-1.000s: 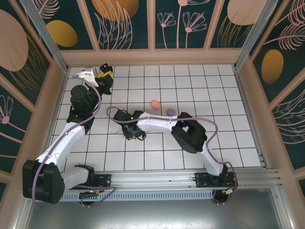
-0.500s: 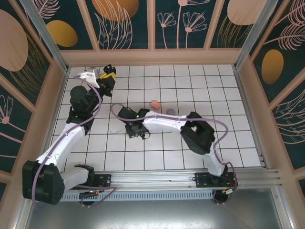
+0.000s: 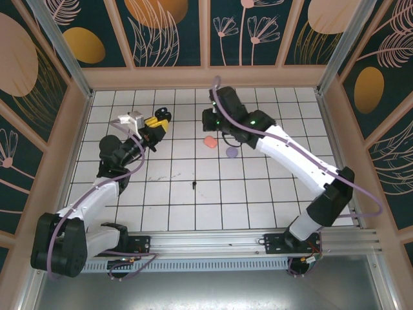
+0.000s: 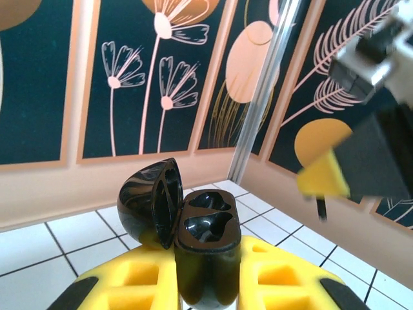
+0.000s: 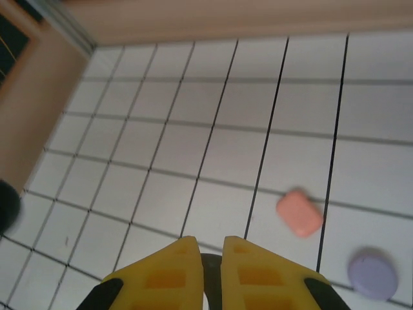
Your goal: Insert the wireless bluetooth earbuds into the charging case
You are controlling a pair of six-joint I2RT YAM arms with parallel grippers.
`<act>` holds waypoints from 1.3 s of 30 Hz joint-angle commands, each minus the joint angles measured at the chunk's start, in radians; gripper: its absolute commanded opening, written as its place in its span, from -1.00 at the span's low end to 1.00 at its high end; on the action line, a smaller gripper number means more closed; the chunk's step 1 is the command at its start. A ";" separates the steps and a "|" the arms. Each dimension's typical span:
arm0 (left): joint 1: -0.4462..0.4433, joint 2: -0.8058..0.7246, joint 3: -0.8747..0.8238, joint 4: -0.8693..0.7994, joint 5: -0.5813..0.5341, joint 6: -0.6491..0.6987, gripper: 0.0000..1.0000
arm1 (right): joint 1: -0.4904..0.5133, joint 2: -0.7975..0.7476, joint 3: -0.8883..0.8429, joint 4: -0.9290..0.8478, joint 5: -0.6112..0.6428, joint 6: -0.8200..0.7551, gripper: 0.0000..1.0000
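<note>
1. Your left pincer (image 3: pixel 157 124) is clamped on the glossy black plastic charging case (image 4: pixel 203 242). Its yellow fingers (image 4: pixel 135 274) grip the lower body, and the case is held up off the white grid-tiled desk (image 3: pixel 271 194), over its far left part.
2. The case's hinged lid (image 4: pixel 150 200) stands open to the left. The two moulded sockets (image 4: pixel 205 226) in the body both show empty.
3. Your right pincer (image 5: pixel 208 248) has its yellow fingers brought almost together, with only a narrow dark slit between them.
4. From the left wrist camera, a thin black stemmed plastic earbud (image 4: pixel 321 208) hangs just below one yellow fingertip (image 4: pixel 322 179) of the right pincer. That part is blurred, but the earbud reads as gripped.
5. The right pincer hangs in the air over the far middle of the desk, to the right of the held case and apart from it.
6. A second tiny black earbud (image 3: pixel 194 186) lies on the desk near its centre, well apart from both pincers.
7. A salmon-pink rounded plastic case (image 3: pixel 210 141) and a lilac round plastic case (image 3: pixel 232 152) lie closed on the desk. They are near each other without touching, on the near side of the right pincer.
</note>
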 commanded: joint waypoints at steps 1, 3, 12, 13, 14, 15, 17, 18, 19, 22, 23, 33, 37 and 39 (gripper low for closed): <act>-0.041 0.027 -0.038 0.210 0.044 0.053 -1.00 | -0.011 -0.042 0.051 0.068 -0.053 -0.112 -0.79; -0.080 0.049 -0.043 0.225 0.051 0.114 -1.00 | -0.011 -0.055 0.065 0.094 -0.077 -0.150 -0.79; -0.202 0.168 0.010 0.312 0.051 0.255 -1.00 | -0.012 -0.142 -0.031 0.245 -0.260 -0.300 -0.80; -0.210 0.178 0.023 0.314 0.055 0.269 -1.00 | -0.012 -0.157 -0.054 0.265 -0.276 -0.311 -0.80; -0.216 0.190 0.039 0.311 0.058 0.281 -1.00 | -0.012 -0.171 -0.075 0.280 -0.291 -0.319 -0.81; -0.222 0.200 0.053 0.308 0.067 0.286 -1.00 | -0.013 -0.182 -0.093 0.292 -0.305 -0.324 -0.81; -0.233 0.218 0.086 0.297 0.087 0.299 -1.00 | -0.013 -0.204 -0.131 0.315 -0.331 -0.335 -0.82; -0.238 0.225 0.102 0.291 0.095 0.305 -1.00 | -0.013 -0.214 -0.141 0.323 -0.344 -0.338 -0.83; -0.243 0.230 0.114 0.282 0.105 0.314 -1.00 | -0.013 -0.221 -0.158 0.330 -0.357 -0.340 -0.83; -0.255 0.238 0.148 0.239 0.135 0.346 -1.00 | -0.013 -0.235 -0.189 0.340 -0.372 -0.337 -0.85; -0.257 0.238 0.154 0.225 0.142 0.356 -1.00 | -0.013 -0.237 -0.197 0.340 -0.372 -0.334 -0.85; -0.263 0.238 0.180 0.190 0.168 0.373 -1.00 | -0.013 -0.236 -0.230 0.366 -0.384 -0.316 -0.86; -0.263 0.238 0.188 0.183 0.170 0.370 -1.00 | -0.013 -0.233 -0.241 0.371 -0.390 -0.312 -0.86; -0.263 0.238 0.190 0.182 0.174 0.369 -1.00 | -0.013 -0.232 -0.247 0.374 -0.392 -0.308 -0.87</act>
